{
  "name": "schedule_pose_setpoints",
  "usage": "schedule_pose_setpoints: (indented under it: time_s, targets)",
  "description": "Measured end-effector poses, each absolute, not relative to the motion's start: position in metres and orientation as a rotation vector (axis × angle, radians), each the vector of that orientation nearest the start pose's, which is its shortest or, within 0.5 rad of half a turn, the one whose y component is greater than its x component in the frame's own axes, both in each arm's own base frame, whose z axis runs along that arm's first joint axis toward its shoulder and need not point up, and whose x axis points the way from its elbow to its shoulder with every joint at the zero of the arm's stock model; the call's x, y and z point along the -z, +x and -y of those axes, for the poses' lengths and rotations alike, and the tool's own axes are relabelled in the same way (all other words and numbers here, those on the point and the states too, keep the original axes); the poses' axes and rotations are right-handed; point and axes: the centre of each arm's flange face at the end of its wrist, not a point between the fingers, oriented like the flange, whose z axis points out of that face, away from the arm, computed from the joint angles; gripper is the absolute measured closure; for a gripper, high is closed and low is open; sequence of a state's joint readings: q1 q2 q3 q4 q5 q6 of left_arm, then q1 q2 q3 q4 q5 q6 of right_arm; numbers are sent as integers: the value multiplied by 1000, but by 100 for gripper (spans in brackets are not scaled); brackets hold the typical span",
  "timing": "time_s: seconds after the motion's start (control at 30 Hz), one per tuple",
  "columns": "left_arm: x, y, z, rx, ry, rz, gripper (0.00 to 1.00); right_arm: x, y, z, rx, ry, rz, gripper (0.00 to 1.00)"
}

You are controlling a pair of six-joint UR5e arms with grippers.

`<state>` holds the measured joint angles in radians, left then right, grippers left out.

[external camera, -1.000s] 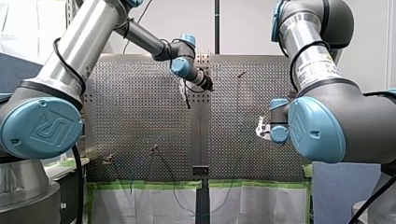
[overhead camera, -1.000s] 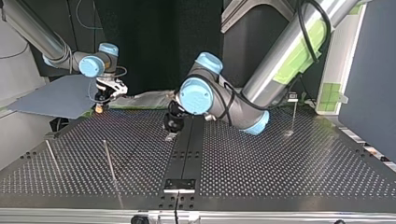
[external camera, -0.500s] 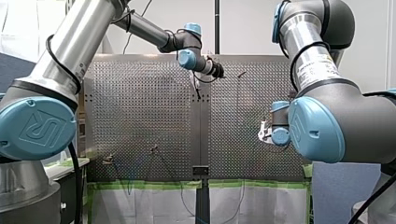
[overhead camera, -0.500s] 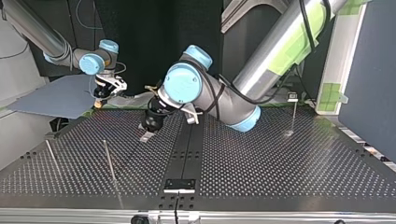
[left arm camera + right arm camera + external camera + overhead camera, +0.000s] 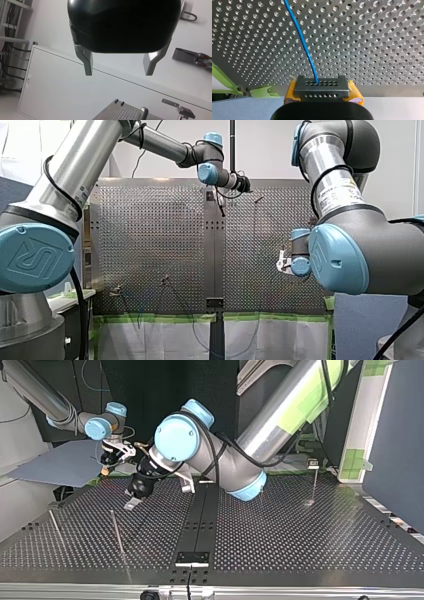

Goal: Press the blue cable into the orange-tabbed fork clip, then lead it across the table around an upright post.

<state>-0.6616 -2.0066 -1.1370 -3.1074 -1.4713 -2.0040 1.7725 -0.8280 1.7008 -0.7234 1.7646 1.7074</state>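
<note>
In the right wrist view a thin blue cable (image 5: pixel 299 32) comes out from between the yellow pads (image 5: pixel 354 93) of my right gripper (image 5: pixel 321 86), which is shut on it, and runs ahead over the perforated table (image 5: pixel 374 50). That gripper hangs at the top view's far left (image 5: pixel 106 471) and at the front view's right (image 5: pixel 281 262). My left gripper (image 5: pixel 119 70) is open with nothing between its metal fingers (image 5: pixel 88 65). It hovers over the table's far middle in the front view (image 5: pixel 244 184), just beyond two upright posts (image 5: pixel 117 532) in the top view (image 5: pixel 132 503). A small clip on a stalk (image 5: pixel 313 464) stands far right there.
A second thin post (image 5: pixel 55 529) stands at the top view's left. A black rail (image 5: pixel 200 520) runs down the table's middle. In the front view small fixtures (image 5: pixel 116 291) sit near the table's front edge, above green tape (image 5: pixel 150 318) and white sheeting.
My left arm has swung toward the top view's left and slightly rightward in the front view, with its fingers open throughout. My right gripper has hardly moved and keeps the cable.
</note>
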Motion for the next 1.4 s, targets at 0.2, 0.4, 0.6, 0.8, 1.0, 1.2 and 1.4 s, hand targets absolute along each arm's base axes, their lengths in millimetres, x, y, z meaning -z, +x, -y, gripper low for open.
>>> schedule_pose_setpoints:
  time_s: [0.2, 0.4, 0.6, 0.8, 1.0, 1.2, 1.4]
  targets:
    - [-449, 444, 526, 930, 268, -1606, 0, -62, 238, 585, -1215, 1266, 1399, 100]
    - [-447, 445, 525, 922, 276, -1609, 0, -62, 238, 585, -1217, 1267, 1399, 100]
    - [-446, 447, 522, 910, 274, -1619, 0, -62, 238, 585, -1217, 1266, 1400, 100]
    - [-444, 451, 516, 873, 260, -1638, 0, -62, 238, 585, -1215, 1268, 1398, 100]
    - [-439, 456, 502, 778, 237, -1685, 0, -62, 239, 584, -1216, 1272, 1396, 100]
    - [-435, 459, 492, 700, 195, -1722, 0, -62, 240, 584, -1216, 1272, 1395, 100]
    - [-434, 460, 488, 657, 171, -1731, 0, -62, 240, 584, -1217, 1272, 1395, 100]
